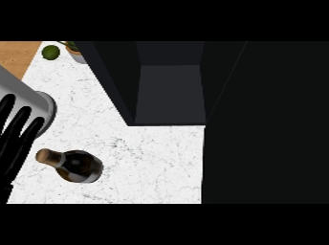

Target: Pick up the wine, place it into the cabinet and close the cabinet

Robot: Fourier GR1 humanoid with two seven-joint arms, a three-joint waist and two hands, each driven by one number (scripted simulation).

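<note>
Wine [74,166] stands near the worktop's [153,162] front-left corner, its cork end towards your left hand [6,141]. That hand shows over the left edge with fingers straight and spread, holding nothing, just beside the bottle. You have bare marble between the bottle and the open dark cabinet [171,93] at the back edge; a black panel [273,124] walls off the right side. A green fruit [51,51] lies at the back-left corner. You cannot read any writing on the bottle.
</note>
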